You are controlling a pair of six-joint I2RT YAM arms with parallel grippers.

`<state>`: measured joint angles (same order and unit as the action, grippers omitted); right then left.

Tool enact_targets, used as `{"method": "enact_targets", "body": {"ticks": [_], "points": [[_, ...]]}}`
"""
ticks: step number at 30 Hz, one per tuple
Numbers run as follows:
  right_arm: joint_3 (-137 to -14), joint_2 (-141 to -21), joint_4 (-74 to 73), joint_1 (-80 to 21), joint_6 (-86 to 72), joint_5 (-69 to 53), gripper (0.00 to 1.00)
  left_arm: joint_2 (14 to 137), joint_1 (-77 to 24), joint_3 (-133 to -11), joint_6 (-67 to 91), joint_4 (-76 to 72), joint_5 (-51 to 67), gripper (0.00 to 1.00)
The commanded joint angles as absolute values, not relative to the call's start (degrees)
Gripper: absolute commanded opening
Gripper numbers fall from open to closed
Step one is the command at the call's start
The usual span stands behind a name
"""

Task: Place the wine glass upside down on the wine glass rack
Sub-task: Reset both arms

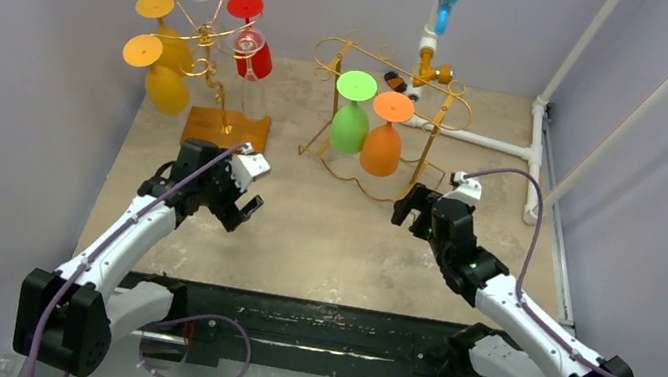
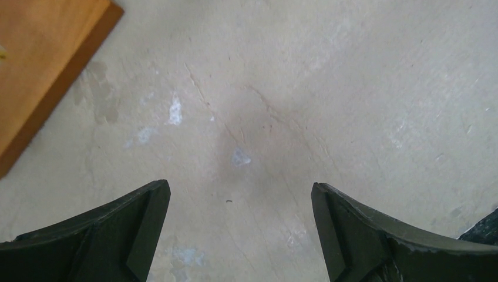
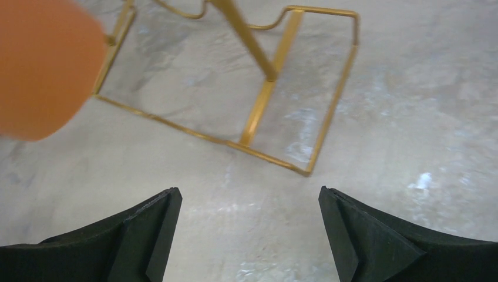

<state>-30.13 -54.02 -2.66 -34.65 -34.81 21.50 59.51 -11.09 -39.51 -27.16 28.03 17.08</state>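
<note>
Two claws (image 2: 239,186) (image 3: 249,190) wide open, empty.

glossy metal rack (image 3: 258,111) (rough matt table (image 2: 352,88))

No readable text, labels or numbers anywhere

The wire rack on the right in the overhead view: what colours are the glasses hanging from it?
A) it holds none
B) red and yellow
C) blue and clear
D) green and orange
D: a green glass and an orange glass hang upside down, side by side, from that rack; the red and yellow glasses are on the other stand.
</note>
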Motion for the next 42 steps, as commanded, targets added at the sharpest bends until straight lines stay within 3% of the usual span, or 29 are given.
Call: {"method": "enact_targets", "body": {"ticks": [1, 5, 11, 20, 26, 39, 42], "points": [[-30.4, -53.6, -7.3, -29.3, -38.6, 28.1, 0.99, 57.6, -8.1, -35.9, -29.5, 23.4, 14.3, 1.0], [-28.8, -52.3, -4.1, -26.4, -37.0, 33.5, 0.99, 59.1, -2.7, -33.3, -28.1, 18.5, 17.4, 1.0], [-24.6, -52.7, 10.1, -21.7, -29.5, 41.0, 0.99, 63.7, 3.6, -30.1, -18.6, -1.1, 22.4, 1.0], [-23.5, -65.5, 31.0, -17.9, -19.3, 53.6, 0.99, 75.2, 5.0, -26.3, -6.1, -26.5, 21.0, 1.0], [-10.1, -66.9, 60.8, -13.8, -17.2, 45.9, 0.99, 75.7, 5.1, -17.1, -1.9, -48.7, 18.1, 1.0], [-13.0, -76.3, 69.7, -7.7, -9.2, 30.7, 0.99, 92.8, 6.2, -12.9, 5.1, -78.4, 13.9, 1.0], [-13.3, -79.6, 72.7, -7.6, -6.9, 27.7, 0.99, 91.9, 6.2, -13.6, 4.4, -74.9, 13.6, 1.0]]}}
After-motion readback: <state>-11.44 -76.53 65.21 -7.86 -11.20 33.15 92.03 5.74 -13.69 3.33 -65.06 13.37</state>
